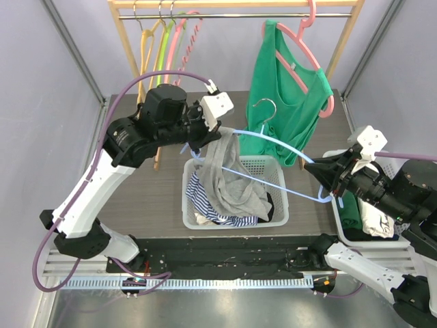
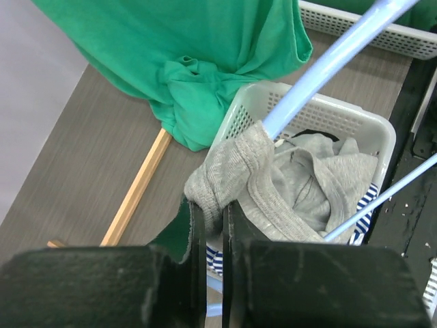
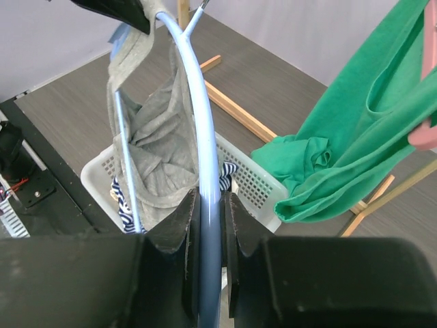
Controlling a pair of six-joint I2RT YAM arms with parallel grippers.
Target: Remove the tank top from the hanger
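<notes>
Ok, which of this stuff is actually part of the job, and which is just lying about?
Job: grey tank top, blue hanger, left gripper pinching the top, right gripper clamping the hanger.
Lying about: green top, pink hanger, basket, striped cloth, empty hangers.

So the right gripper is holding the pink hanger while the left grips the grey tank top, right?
No, the right gripper holds the light blue hanger, as the right wrist view shows. The left gripper does grip the grey tank top.
</notes>
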